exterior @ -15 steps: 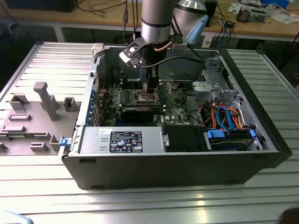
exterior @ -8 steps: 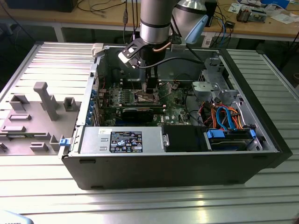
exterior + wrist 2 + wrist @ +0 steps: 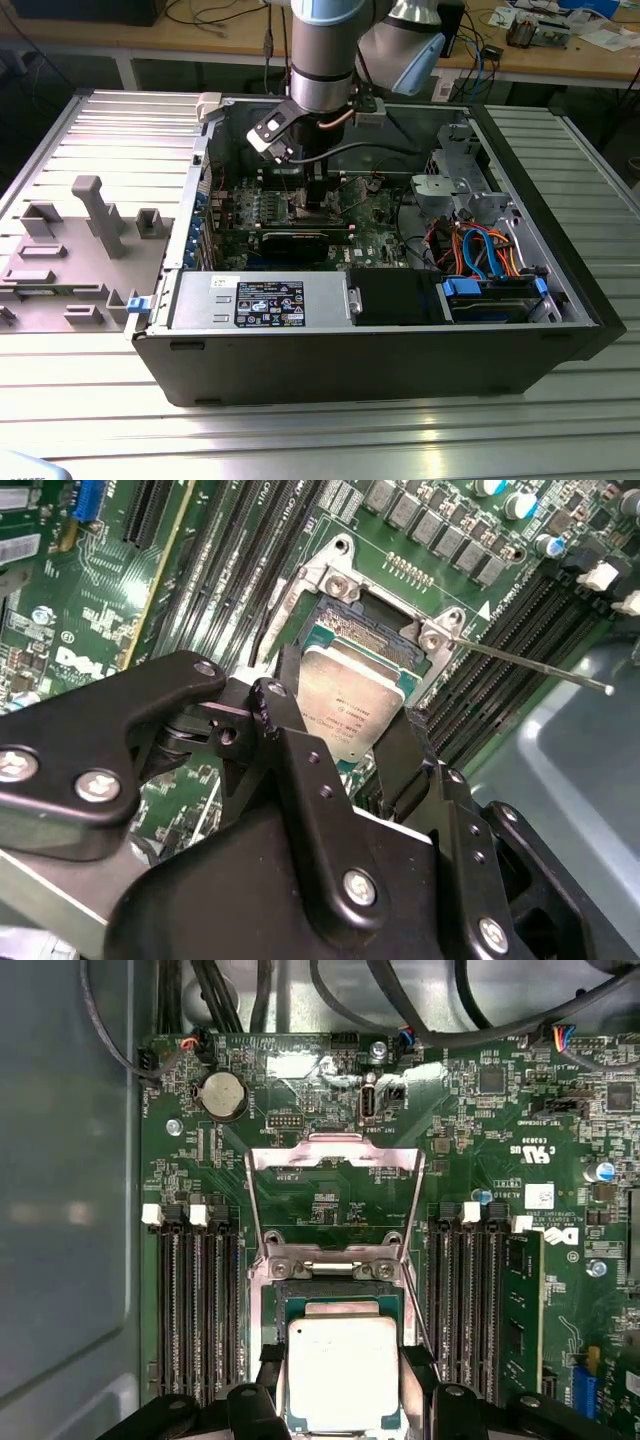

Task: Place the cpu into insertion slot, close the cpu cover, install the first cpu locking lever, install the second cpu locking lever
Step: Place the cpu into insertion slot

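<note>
A ribbed metal table (image 3: 300, 440) carries 1 open computer case (image 3: 350, 370) and 1 grey fixture tray (image 3: 105, 272).

Small print marks the cpu (image 3: 345, 715) top, the motherboard (image 3: 480, 1160) and the power-supply box label (image 3: 270, 302).

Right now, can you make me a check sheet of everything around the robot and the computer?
Surface: a slatted metal table carries an open computer case.
Job's things: the cpu is held over the insertion slot; cannot tell if it is seated. The cpu cover is swung open, away from the slot.
Clutter: a grey plastic fixture lies on the table, at the exterior view's left of the case.
Grippers: the gripper has its jaws shut on two sides of the cpu.
Cables: orange and blue cables lie inside the case; black cables run past the board's edge.
Surroundings: a wooden workbench stands behind, with wires and small items.
</note>
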Motion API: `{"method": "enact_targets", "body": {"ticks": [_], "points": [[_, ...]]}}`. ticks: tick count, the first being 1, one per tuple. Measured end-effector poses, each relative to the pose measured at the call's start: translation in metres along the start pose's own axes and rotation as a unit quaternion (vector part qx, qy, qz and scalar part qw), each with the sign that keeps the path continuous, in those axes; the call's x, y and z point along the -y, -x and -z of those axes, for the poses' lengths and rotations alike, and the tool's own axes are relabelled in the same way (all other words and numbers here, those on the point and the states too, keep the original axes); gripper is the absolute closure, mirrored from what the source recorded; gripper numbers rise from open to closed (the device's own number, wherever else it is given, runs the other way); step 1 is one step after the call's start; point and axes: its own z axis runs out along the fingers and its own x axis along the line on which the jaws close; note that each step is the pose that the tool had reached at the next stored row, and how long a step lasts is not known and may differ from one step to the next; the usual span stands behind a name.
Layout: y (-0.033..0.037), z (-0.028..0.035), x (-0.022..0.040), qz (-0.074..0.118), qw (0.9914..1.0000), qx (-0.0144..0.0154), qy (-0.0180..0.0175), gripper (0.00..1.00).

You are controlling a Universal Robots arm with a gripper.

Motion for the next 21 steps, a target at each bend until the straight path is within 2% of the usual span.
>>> {"method": "enact_targets", "body": {"ticks": [7,15,21], "points": [[0.0002,-0.0137,0.0004,0.000,1.00000,0.0000,0.0000,0.46],[0.0003,-0.0183,0.0006,-0.011,0.99994,0.0001,0.0001,0.46],[-0.0030,-0.0212,0.0010,-0.015,0.99989,0.0000,0.0001,0.46]]}}
